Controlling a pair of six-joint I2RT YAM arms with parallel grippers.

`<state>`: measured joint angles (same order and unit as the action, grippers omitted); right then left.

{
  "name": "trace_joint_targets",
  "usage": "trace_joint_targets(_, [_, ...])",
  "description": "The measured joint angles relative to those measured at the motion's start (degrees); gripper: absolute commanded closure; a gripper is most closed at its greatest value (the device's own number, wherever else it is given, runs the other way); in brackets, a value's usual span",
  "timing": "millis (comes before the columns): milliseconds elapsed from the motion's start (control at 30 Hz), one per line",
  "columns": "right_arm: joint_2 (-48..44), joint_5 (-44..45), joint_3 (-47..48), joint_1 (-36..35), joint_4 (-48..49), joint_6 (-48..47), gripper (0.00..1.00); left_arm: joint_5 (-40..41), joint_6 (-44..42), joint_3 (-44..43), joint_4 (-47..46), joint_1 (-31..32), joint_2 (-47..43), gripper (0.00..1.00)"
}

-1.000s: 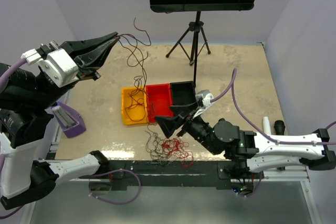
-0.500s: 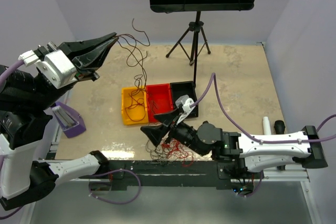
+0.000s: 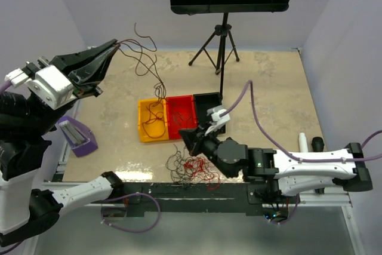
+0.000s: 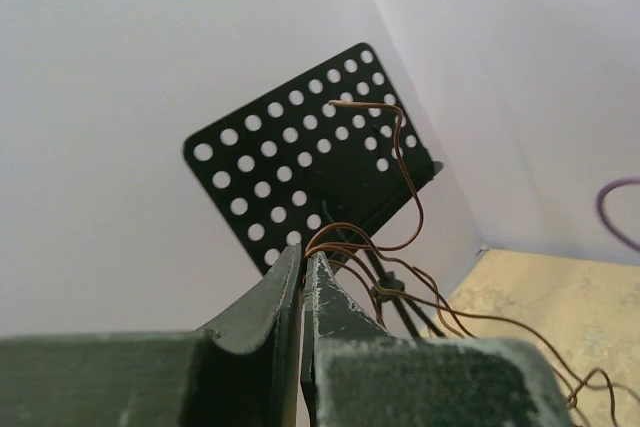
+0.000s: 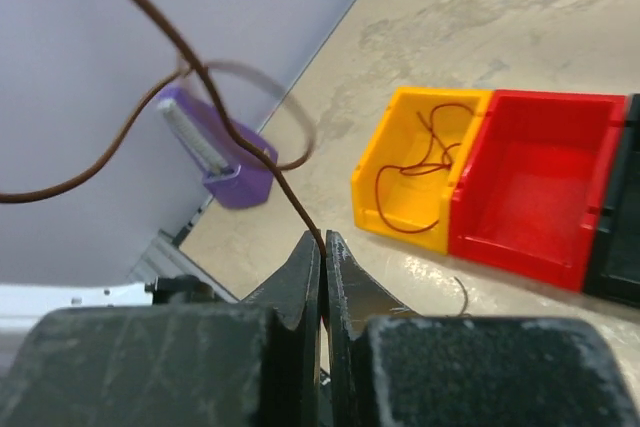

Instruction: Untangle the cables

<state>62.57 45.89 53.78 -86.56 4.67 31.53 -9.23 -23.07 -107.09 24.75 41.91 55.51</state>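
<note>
Left gripper (image 3: 113, 46) is up high on the left side, well above the worktop (image 3: 268, 88), and its fingers are pressed together on a bunch of thin brown cables (image 3: 156, 76). The left wrist view confirms it: the fingertips (image 4: 290, 272) meet with no gap, and brown strands (image 4: 400, 207) curl out from between them in front of the perforated black music stand (image 4: 310, 187). From above, those strands loop away from the gripper and trail down toward the yellow bin (image 3: 143, 128), where a brown loop lies inside.

Lower, but also well above the worktop, the right gripper (image 3: 190, 138) is held just in front of the red bin (image 3: 182, 117), right over the tangle (image 3: 192, 168). That tangle is a knot of red and dark strands lying on the worktop at its near edge, in front of the bins. The right wrist view shows this gripper (image 5: 322, 245) closed too, pinching a single brown cable (image 5: 245, 142) that rises from the tips and sweeps off up and to the left.

Yellow, red and black bin (image 3: 208, 104) stand side by side, touching. A purple holder (image 3: 77, 137) rests at the worktop's left edge.
</note>
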Motion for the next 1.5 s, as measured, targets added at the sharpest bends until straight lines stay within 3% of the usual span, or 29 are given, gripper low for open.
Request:
trace_joint_targets(367, [-14.8,16.5,5.6,-0.1,-19.6,13.9,1.00,19.8,-8.8,11.2,-7.4,0.0,-6.4,0.98])
trace_joint_targets(567, [-16.9,24.1,13.3,0.0,-23.1,12.9,1.00,21.3,-11.3,17.4,-6.1,0.0,-8.5,0.97])
trace_joint_targets(867, [-14.0,28.4,20.4,-0.1,-7.9,-8.0,1.00,15.2,-10.3,25.2,-1.4,0.0,-12.5,0.99])
trace_joint_targets(1067, [-10.8,29.4,23.5,0.0,6.2,-25.2,1.00,14.9,-7.4,34.5,-1.4,0.0,-14.2,1.00])
trace_joint_targets(1233, [-4.9,29.6,28.4,0.5,12.1,-33.3,1.00,17.9,-4.2,41.0,-4.7,0.0,-13.3,1.00])
trace_joint_targets(1267, [-3.6,29.6,28.8,0.9,12.5,-34.2,1.00,19.2,-3.3,42.0,-5.7,0.0,-12.5,0.98])
trace_joint_targets(1367, [-0.3,29.2,29.8,1.8,12.7,-35.7,1.00,23.6,-0.5,44.0,-7.9,0.0,-8.7,0.66])
trace_joint_targets(1500, [4.0,27.6,31.7,2.2,11.4,-36.3,1.00,24.7,4.3,45.9,-7.7,-0.1,-4.3,0.50])
